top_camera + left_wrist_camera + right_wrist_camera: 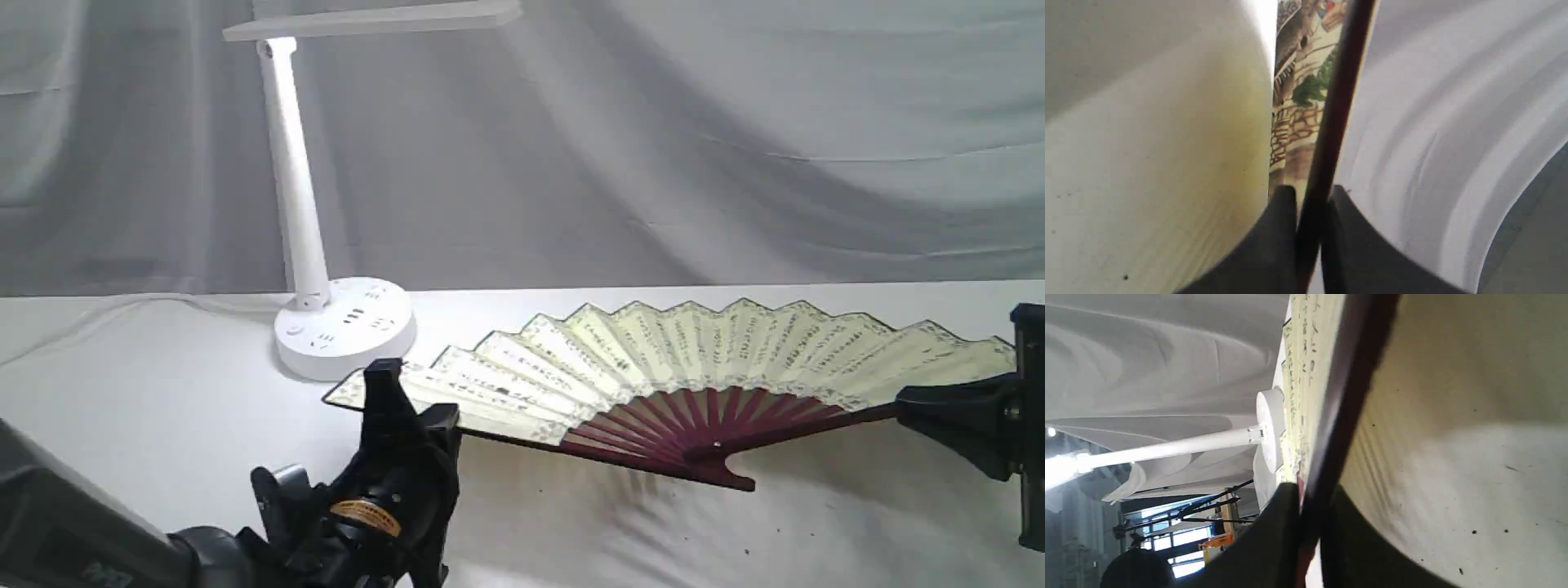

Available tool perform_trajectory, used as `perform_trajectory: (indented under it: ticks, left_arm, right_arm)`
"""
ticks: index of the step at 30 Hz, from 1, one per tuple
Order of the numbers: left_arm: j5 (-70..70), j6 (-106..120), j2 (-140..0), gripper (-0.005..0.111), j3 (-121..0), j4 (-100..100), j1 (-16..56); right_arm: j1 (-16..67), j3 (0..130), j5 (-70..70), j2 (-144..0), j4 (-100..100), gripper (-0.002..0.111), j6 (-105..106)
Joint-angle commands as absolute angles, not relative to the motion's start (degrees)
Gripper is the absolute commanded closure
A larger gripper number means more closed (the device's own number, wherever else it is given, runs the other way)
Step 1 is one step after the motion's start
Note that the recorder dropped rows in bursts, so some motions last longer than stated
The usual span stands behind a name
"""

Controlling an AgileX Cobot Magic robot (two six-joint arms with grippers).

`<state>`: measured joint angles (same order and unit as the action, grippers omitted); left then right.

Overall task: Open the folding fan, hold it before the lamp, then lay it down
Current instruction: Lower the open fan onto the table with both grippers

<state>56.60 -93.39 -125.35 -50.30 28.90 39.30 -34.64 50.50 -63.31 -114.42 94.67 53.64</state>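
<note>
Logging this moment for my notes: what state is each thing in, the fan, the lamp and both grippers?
folding fan, spread open, an end rib in each gripper.
lamp, upright, seems lit.
left gripper, shut on one end rib.
right gripper, shut on the other end rib.

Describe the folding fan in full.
The folding fan is spread open: cream pleated paper leaf with columns of black script, dark edging, reddish-brown wooden ribs meeting at a pivot. Its other face shows a coloured landscape. The left gripper and right gripper each clamp an outer rib, holding it low, one end before the lamp.
</note>
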Motion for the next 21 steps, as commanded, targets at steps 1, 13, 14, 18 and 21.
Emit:
perform_trajectory:
  ticks: [1,13,14,18,21]
  left_arm:
    - [59.7,-95.9,-125.2,0.106,-51.0,26.8,39.6]
    - [56.2,-95.3,-125.2,0.079,-51.0,27.0,39.6]
    - [55.4,-95.3,-125.2,0.079,-51.0,27.0,39.6]
    - [53.7,-95.3,-125.2,0.079,-51.0,27.0,39.6]
    - [53.8,-94.2,-125.2,0.073,-51.0,25.7,39.5]
  right_arm:
    - [-34.8,50.1,-59.8,-114.5,92.2,0.108,55.8]
    - [-34.8,50.1,-57.4,-114.5,92.2,0.108,55.7]
    - [-34.8,50.1,-57.4,-114.5,92.2,0.108,55.7]
    - [-34.8,50.1,-56.5,-114.5,92.2,0.099,55.7]
    - [-34.8,50.1,-56.5,-114.5,92.2,0.090,55.7]
